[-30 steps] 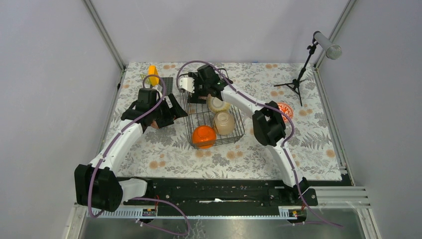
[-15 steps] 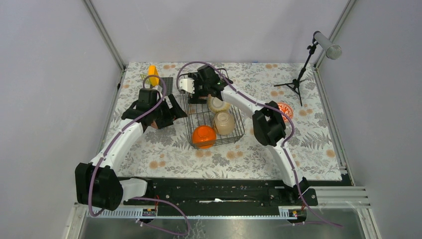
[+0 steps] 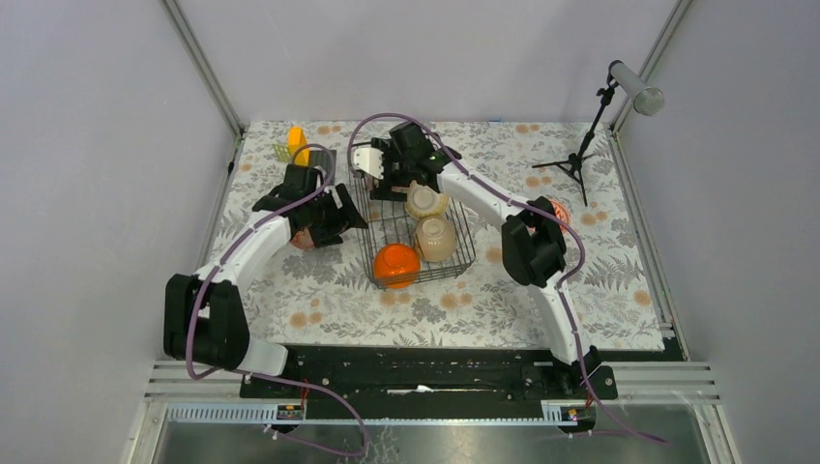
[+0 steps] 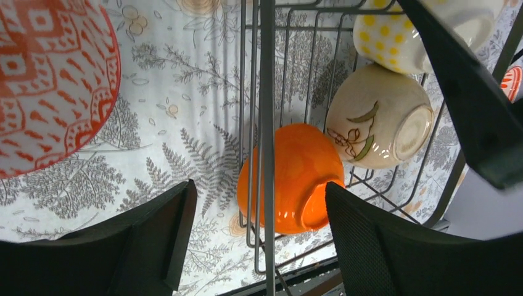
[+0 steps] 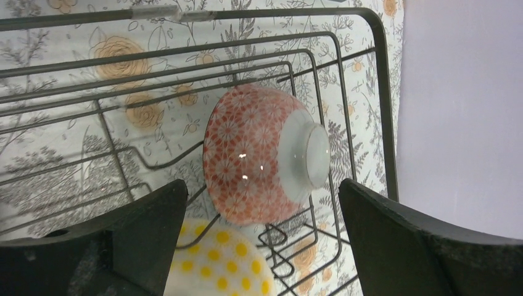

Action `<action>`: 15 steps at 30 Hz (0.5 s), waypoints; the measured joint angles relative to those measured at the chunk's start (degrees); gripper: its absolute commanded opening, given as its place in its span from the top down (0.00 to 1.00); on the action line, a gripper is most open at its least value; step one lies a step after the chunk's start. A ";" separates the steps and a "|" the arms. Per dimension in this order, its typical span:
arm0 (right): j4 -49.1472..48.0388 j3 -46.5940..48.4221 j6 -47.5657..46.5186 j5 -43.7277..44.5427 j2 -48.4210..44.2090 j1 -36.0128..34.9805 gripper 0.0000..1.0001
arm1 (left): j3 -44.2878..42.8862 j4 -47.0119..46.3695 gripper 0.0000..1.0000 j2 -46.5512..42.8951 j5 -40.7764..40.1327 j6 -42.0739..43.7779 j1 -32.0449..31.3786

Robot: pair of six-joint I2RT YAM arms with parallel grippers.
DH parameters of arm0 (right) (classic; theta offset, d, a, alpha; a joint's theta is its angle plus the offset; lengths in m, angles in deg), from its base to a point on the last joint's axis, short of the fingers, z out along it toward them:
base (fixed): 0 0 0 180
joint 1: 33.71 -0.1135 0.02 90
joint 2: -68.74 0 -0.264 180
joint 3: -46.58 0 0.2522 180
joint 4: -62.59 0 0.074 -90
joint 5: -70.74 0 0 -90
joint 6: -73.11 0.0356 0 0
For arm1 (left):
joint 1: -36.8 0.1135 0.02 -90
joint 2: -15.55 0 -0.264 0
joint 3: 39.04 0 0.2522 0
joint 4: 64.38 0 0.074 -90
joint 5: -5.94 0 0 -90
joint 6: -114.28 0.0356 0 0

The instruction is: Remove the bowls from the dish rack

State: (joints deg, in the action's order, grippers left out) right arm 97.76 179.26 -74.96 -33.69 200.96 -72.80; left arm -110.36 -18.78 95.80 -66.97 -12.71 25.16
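Observation:
The black wire dish rack [image 3: 462, 253] stands mid-table. In it lie the orange bowl [image 3: 396, 263], a cream bowl with a flower [image 3: 437, 238] and a cream bowl with yellow dots [image 3: 424, 201]. A pinkish red-flowered bowl [image 5: 259, 163] lies on its side at the rack's back end. My right gripper [image 5: 262, 237] is open above this bowl, over the rack's back [image 3: 387, 177]. My left gripper [image 4: 259, 240] is open and empty, straddling the rack's left wall [image 4: 266, 123] beside the orange bowl [image 4: 290, 176]. A white bowl with red pattern [image 4: 49, 80] sits on the table left of the rack. No blue-and-white bowl shows.
Another red-patterned bowl [image 3: 555, 210] sits on the table right of the rack, half hidden by the right arm. A yellow object [image 3: 298, 145] and a dark flat plate [image 3: 324, 162] are at the back left. A small stand [image 3: 580, 155] is at the back right.
My left arm has lowered its gripper slightly at the rack's left wall. My right gripper has shifted slightly right over the rack's back. The bowls have not moved.

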 measured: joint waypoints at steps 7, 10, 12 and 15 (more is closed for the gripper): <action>-0.74 -7.02 1.99 -0.11 -6.62 0.70 0.00 | -5.09 -0.13 0.44 6.21 -1.27 -0.24 -1.84; -1.51 -8.79 2.75 -0.20 -7.91 1.27 0.00 | -6.40 0.31 0.51 8.33 -2.58 -0.13 -3.82; -1.60 -9.49 3.08 -0.20 -8.22 1.57 0.00 | -7.34 0.98 0.64 9.97 -3.76 -0.07 -5.03; -1.99 -10.49 3.48 -0.24 -8.26 1.92 0.00 | -7.61 2.01 0.89 11.41 -5.86 0.52 -6.14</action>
State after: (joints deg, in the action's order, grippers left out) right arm 95.77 168.76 -71.48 -33.93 192.70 -70.87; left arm -117.97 -16.77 107.21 -72.83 -12.19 19.02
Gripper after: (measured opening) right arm 0.994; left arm 0.299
